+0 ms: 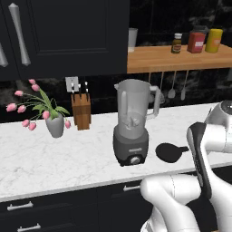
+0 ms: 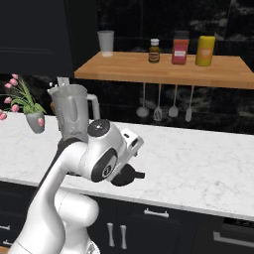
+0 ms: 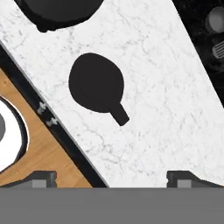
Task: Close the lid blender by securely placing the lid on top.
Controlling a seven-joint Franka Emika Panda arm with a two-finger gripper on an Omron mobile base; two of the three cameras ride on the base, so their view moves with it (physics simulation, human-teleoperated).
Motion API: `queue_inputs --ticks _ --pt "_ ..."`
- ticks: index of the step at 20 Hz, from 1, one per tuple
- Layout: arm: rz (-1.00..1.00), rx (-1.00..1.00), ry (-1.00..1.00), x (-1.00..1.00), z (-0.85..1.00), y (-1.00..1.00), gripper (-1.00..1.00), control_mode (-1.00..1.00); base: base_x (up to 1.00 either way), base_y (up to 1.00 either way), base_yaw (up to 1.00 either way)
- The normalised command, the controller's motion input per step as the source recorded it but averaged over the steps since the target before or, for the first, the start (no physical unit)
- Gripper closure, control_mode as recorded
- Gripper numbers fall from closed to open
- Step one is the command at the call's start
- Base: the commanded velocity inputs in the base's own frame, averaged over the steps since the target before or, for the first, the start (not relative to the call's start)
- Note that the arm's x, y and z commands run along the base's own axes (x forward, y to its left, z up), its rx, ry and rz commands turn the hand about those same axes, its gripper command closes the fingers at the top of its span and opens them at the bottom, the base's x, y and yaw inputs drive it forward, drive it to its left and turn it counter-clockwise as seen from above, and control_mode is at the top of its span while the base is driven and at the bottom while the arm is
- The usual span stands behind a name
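- The white marble counter (image 1: 54,158) runs across the whole scene, with dark cabinet fronts below and a dark wall cabinet (image 1: 63,36) above its left part
- A wooden shelf (image 2: 163,69) hangs on the black wall and carries a pale cup (image 2: 105,43), a small brown bottle (image 2: 154,50), a red container (image 2: 180,47) and a yellow one (image 2: 205,50); ladles and spatulas (image 2: 158,106) hang under it
- The blender (image 1: 132,122) stands upright near the middle of the counter: clear jar with its handle to the right, dark grey base with a front knob, mouth uncovered
- A grey vase of pink tulips (image 1: 54,122) sits well to the blender's left, with a wooden knife block (image 1: 81,111) between them, near the wall
- The lid (image 3: 97,83) lies flat on the counter just to the right of the blender base, apart from it, its short tab pointing away from the blender in the left base view
- The pincer (image 3: 111,177) hangs above the lid without touching it, its two fingertips (image 3: 43,178) spread wide apart with nothing between them
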Motion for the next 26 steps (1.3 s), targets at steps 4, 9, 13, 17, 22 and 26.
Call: queue_inputs --ticks 4,9,13,17,22,26 --pt "0.22 -0.2 0.0 0.0 -0.04 -0.2 -1.0 -1.0 0.0 0.0 0.0" --pt "0.22 -0.1 0.0 0.0 0.0 -0.11 -1.0 -1.0 0.0 0.0 0.0" --pt "0.2 -0.04 0.06 0.0 0.0 -0.03 -1.0 -1.0 0.0 0.0 0.0" --pt "0.15 0.0 0.18 0.02 0.0 0.0 -1.0 -1.0 0.0 0.0 0.0" --pt "0.08 0.0 0.25 0.12 0.0 0.04 -1.0 -1.0 0.0 0.0 0.0" --pt "0.03 0.0 0.21 0.22 0.0 0.1 -1.0 -1.0 0.0 0.0 0.0"
